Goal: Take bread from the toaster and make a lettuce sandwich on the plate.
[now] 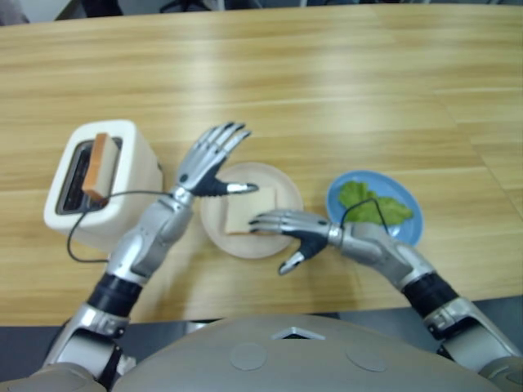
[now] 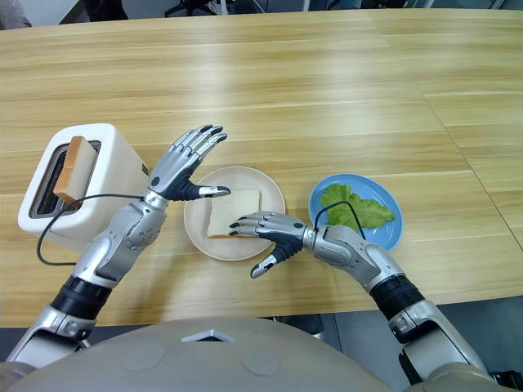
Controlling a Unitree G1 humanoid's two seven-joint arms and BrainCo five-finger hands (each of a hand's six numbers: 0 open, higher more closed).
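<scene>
We see a pale, square bread slice [image 2: 237, 208] lying flat on the round cream plate [image 2: 245, 178], and a browner slice [image 2: 72, 167] standing in the slot of the boxy white toaster [image 2: 106, 175]. The left hand [image 2: 176, 167] hovers with its fingers spread above the plate's left rim. The right hand [image 2: 274, 229], fingers extended and holding nothing, hides the slice's near edge. Crinkled lettuce [image 2: 351, 206] rests on a blue plate [image 2: 392, 233] on the wooden table [image 2: 327, 98].

Count on one table [image 2: 310, 90]: one toaster [image 2: 102, 175], two plates, two bread slices.
The plates are one beige plate [image 2: 198, 235] and one blue plate [image 2: 386, 234]. The bread is one toaster slice [image 2: 72, 167] and one plate slice [image 2: 233, 208]. The lettuce [image 2: 355, 206] is one green heap; its leaves cannot be counted apart. There are two hands, one left hand [image 2: 181, 167] and one right hand [image 2: 274, 235].
</scene>
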